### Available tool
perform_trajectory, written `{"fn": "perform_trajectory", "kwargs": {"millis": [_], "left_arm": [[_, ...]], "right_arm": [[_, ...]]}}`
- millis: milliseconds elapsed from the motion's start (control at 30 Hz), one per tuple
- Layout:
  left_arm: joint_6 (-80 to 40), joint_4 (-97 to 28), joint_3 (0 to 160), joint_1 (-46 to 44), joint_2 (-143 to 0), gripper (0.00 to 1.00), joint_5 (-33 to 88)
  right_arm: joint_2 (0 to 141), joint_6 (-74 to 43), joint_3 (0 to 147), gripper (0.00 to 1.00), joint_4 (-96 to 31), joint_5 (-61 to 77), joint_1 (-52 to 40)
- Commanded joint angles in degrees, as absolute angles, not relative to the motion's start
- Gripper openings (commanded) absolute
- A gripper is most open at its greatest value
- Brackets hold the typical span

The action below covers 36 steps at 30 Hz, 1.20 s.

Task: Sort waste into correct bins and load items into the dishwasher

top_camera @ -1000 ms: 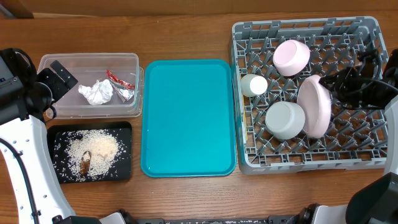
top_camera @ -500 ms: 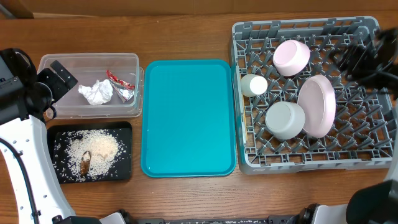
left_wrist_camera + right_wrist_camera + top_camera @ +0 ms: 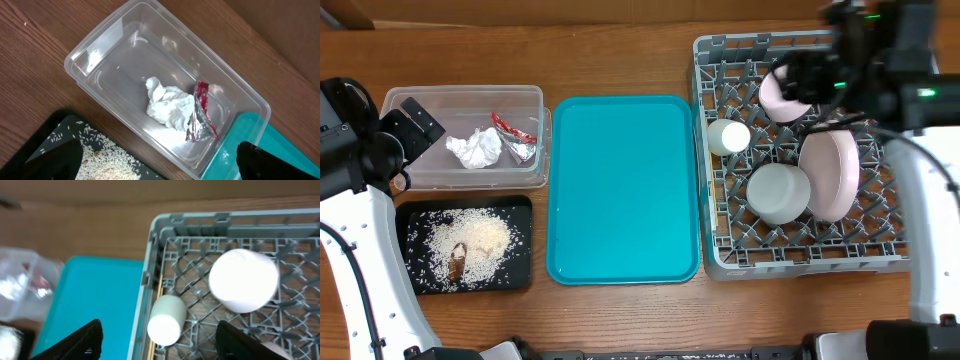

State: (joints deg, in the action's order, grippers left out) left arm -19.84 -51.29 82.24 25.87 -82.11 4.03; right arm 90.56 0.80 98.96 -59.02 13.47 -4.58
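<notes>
Dishes: pale pink bowl [image 3: 782, 97] sits in the far part of the grey dish rack [image 3: 720, 250]. The small cream-white cup [image 3: 728, 137] lies on its side by the rack's left wall. The pale pink plate [image 3: 830, 172] stands on edge among the pegs, against the white bowl [image 3: 778, 193] on its left.
Waste: crumpled white tissue [image 3: 167, 107] and red-and-silver foil wrapper [image 3: 200, 115] lie touching inside the clear tub [image 3: 90, 55]. Brown scraps and pale rice-like crumbs [image 3: 470, 243] are spread across the black tray [image 3: 520, 275].
Bins: the tub stands at the table's far left, with the black tray just in front of it.
Right gripper [image 3: 807, 78]: hangs over the rack's far side, above the pink bowl. Its jaws are spread wide with nothing between them, and the bowl and cup show below in its wrist view.
Left gripper [image 3: 415, 130]: hovers at the tub's left end, fingers fully apart and holding nothing.
Serving tray: the teal tray [image 3: 620, 190] lies bare between the bins and the rack.
Surface: a brown wooden table [image 3: 620, 60] carries everything.
</notes>
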Motion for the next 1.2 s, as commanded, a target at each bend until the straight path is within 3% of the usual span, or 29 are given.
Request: {"fn": "perform_trajectory", "kwargs": {"millis": [0, 200, 733, 1167], "left_arm": [[-20.8, -51.2, 82.7, 25.5, -82.5, 1.00, 4.0], [-20.8, -51.2, 82.7, 25.5, -82.5, 1.00, 4.0], [-20.8, -51.2, 82.7, 25.5, -82.5, 1.00, 4.0], [-20.8, -51.2, 82.7, 25.5, -82.5, 1.00, 4.0]], "right_arm": [[90.1, 2.1, 99.7, 1.00, -60.1, 2.1, -10.9], [90.1, 1.8, 99.7, 1.00, -60.6, 2.6, -16.9], [90.1, 1.8, 99.7, 1.00, -60.6, 2.6, -17.3], [72.7, 1.7, 99.6, 1.00, -50.1, 9.5, -18.3]]}}
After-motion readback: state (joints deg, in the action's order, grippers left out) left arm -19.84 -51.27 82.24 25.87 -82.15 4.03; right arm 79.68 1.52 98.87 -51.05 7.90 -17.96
